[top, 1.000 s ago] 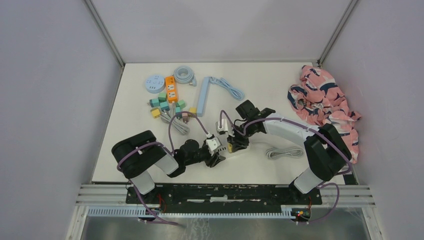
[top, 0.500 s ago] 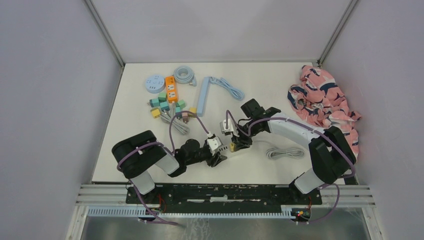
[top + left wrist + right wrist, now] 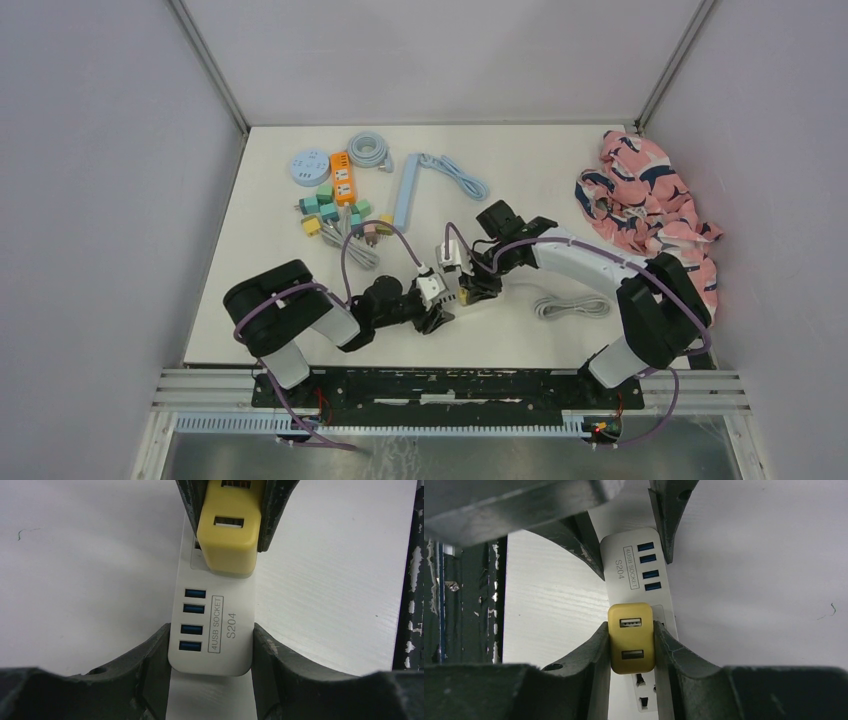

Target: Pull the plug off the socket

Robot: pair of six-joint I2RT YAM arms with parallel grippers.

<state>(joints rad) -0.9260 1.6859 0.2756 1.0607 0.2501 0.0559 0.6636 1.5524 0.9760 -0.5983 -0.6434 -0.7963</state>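
The socket (image 3: 212,630) is a white power strip with several blue USB ports, lying flat on the white table. My left gripper (image 3: 211,645) is shut on its rounded end, one finger on each long side. The plug (image 3: 631,637) is a yellow two-port USB charger standing on the strip's face further along. My right gripper (image 3: 631,635) is shut on the plug, with its fingers (image 3: 275,510) pressed against both sides. Empty socket holes show just beyond the plug (image 3: 229,540). Whether its prongs are still in the strip I cannot tell. The two grippers face each other near the table's front middle (image 3: 455,290).
At the back left lie small coloured adapters (image 3: 325,205), an orange strip (image 3: 343,178), a round blue socket (image 3: 307,167), a coiled cable (image 3: 368,150) and a long light-blue strip (image 3: 405,190). A grey cable (image 3: 570,305) lies right of the grippers. A pink patterned cloth (image 3: 650,210) fills the right edge.
My right wrist has shifted slightly, ending a little nearer the left gripper. Both grips are the same and the left arm has stayed put.
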